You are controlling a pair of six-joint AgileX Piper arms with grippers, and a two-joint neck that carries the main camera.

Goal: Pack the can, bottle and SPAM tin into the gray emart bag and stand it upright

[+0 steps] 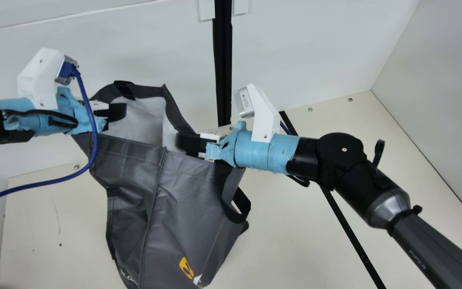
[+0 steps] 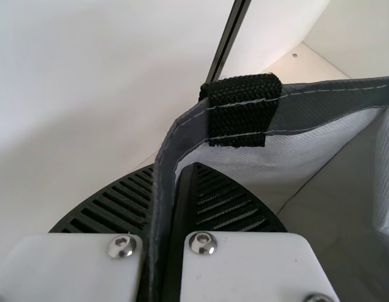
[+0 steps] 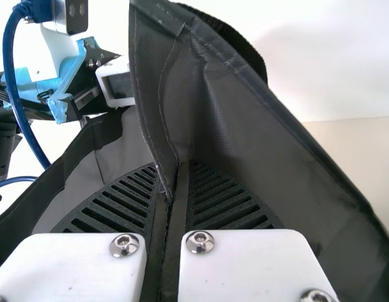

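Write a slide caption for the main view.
The left gripper and right gripper pinch the open gray emart bag by its rim.

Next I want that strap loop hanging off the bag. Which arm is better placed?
Right, I'd judge. In the main view the strap loop hangs just below the right pincer, whereas the left pincer grips the bag farther over. The right also grips it, so it would have to release first.

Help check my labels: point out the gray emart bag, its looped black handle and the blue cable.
Gray emart bag [image 1: 187, 188]: main view, outer wall.
Looped black handle [image 1: 237, 217]: main view, loop's bottom.
Blue cable [image 1: 54, 182]: main view, sagging stretch.
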